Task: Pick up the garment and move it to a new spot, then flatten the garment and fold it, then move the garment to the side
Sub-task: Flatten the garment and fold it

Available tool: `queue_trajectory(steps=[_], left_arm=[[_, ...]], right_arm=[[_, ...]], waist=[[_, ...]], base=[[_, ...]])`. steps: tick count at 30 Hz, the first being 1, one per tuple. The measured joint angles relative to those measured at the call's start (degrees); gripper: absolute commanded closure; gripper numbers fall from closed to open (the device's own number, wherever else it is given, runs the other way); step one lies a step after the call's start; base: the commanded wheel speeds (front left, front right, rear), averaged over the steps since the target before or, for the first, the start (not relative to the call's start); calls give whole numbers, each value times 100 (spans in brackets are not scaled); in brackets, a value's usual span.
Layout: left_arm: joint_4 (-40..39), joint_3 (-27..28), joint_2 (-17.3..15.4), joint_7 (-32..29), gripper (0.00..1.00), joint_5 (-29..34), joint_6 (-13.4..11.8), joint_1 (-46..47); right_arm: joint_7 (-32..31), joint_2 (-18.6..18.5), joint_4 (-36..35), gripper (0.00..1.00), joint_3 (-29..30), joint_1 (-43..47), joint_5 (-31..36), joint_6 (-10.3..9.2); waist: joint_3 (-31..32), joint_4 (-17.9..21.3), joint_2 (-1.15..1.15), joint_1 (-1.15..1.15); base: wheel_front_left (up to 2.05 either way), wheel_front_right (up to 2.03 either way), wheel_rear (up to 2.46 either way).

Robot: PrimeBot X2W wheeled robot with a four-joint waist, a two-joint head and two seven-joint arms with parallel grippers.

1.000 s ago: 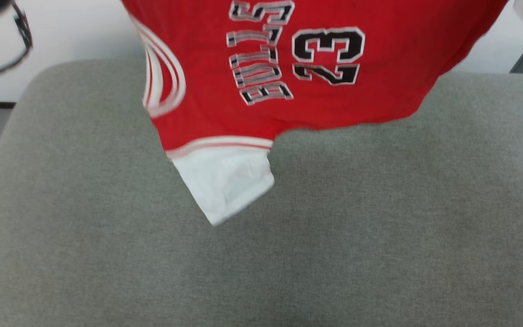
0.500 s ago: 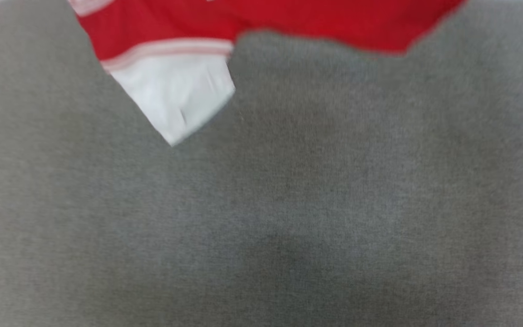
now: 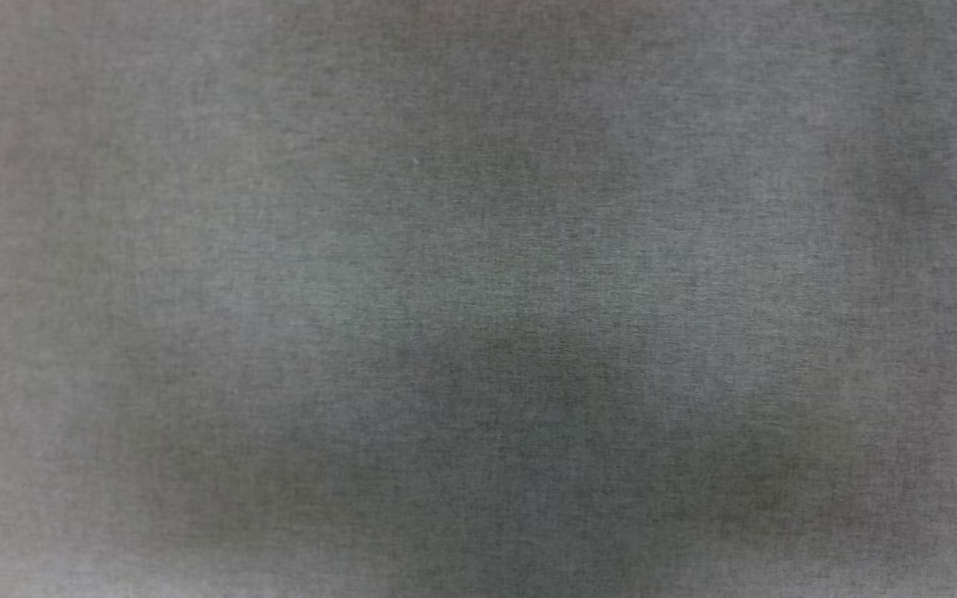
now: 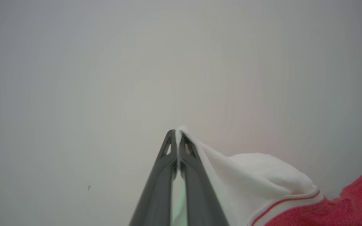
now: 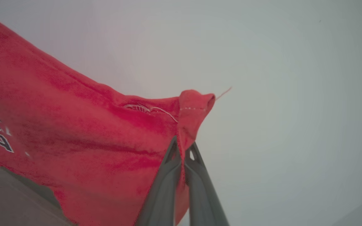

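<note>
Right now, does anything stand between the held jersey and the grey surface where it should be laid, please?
Nothing visible does. The left gripper pinches the jersey by a white corner, the right gripper by a red one, and the grey surface in the head view carries no object.

From the bottom centre of the frame the left gripper rises with its dark fingers pressed together on a white corner of the garment, which drapes to the lower right, striped trim then red, against a plain pale backdrop.
</note>
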State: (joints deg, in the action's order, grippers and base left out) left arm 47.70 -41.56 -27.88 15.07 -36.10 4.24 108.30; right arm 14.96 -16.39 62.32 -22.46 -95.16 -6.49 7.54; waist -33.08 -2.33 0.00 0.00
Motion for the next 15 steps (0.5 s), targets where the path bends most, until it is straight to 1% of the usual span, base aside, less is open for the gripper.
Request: queue_trajectory(steps=[3,6,8,11,13,15], left_arm=[[32,52,1,1,100,53,141,-480],[290,-119,3,-40,100,-79,257,-978],[407,-338,57,-344,100,-291,291,-1363],[111,-811,32,-991,100,-787,308,-1900],[-149,-1036,-100,-1440,100,-1261,309,-2300],[-398,-1211,-345,-1845,100,-1615,309,-2668]], right_arm=[[0,13,143,100,-86,324,48,0],[-1,29,336,100,-248,605,-64,0],[-44,63,443,100,-405,882,-260,0],[-257,82,482,100,-701,1273,-642,0],[-458,49,404,100,-936,1561,-946,0],[-661,7,210,100,-1159,1931,-1344,0]], waist=[[11,-51,0,0],[123,-89,0,0],[236,-124,0,0],[427,-182,0,0],[562,-217,0,0],[703,-250,0,0]], base=[[0,0,0],[0,0,0],[0,0,0],[0,0,0],[0,0,0],[0,0,0]])
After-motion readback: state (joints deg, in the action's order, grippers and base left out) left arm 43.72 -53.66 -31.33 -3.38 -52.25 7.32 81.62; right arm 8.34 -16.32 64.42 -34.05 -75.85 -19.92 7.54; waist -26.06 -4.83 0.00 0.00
